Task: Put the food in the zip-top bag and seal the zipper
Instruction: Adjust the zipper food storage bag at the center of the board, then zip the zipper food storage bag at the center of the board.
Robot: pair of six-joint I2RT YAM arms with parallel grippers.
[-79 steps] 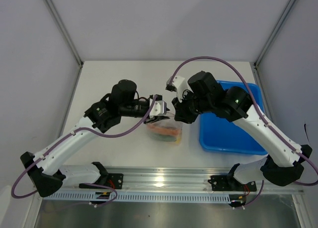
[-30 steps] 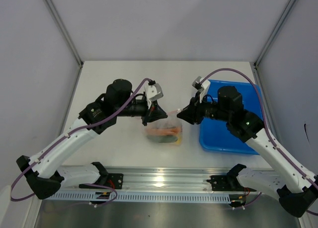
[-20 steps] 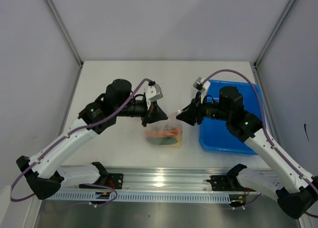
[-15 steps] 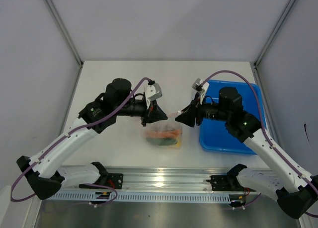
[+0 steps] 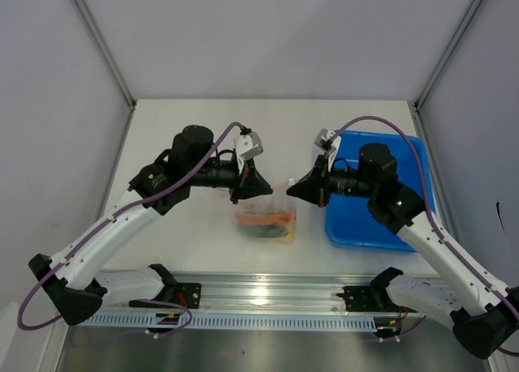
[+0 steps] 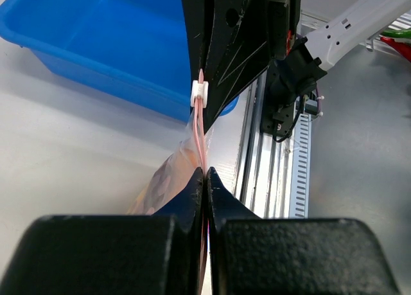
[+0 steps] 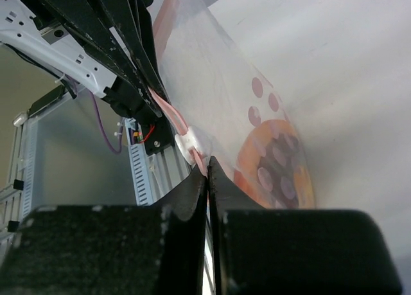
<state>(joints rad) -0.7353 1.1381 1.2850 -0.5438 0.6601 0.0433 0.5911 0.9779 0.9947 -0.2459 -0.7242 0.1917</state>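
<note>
The zip-top bag (image 5: pixel 268 214) hangs between my two grippers just above the table, with the food inside: an orange-red piece (image 5: pixel 266 219) and the dark-green cucumber (image 5: pixel 269 233). My left gripper (image 5: pixel 256 186) is shut partway along the pink zipper (image 5: pixel 276 186). My right gripper (image 5: pixel 290 187) is shut on the right end, beside the white slider (image 5: pixel 291 182). In the left wrist view my gripper (image 6: pixel 205 173) pinches the zipper (image 6: pixel 200 131), with the slider (image 6: pixel 200 92) beyond it. In the right wrist view my gripper (image 7: pixel 207 169) pinches the strip next to the slider (image 7: pixel 190 144); the yellow-orange food (image 7: pixel 282 173) shows through the dotted bag (image 7: pixel 237 96).
A blue tray (image 5: pixel 381 226) sits at the right under the right arm; it also shows in the left wrist view (image 6: pixel 109 44). An aluminium rail (image 5: pixel 268 295) runs along the table's near edge. Grey walls close in the back and sides.
The right gripper has turned at the bag's right side and pinched the zipper's end. Both grippers now hold the strip stretched between them, and the bag hangs where it was.
</note>
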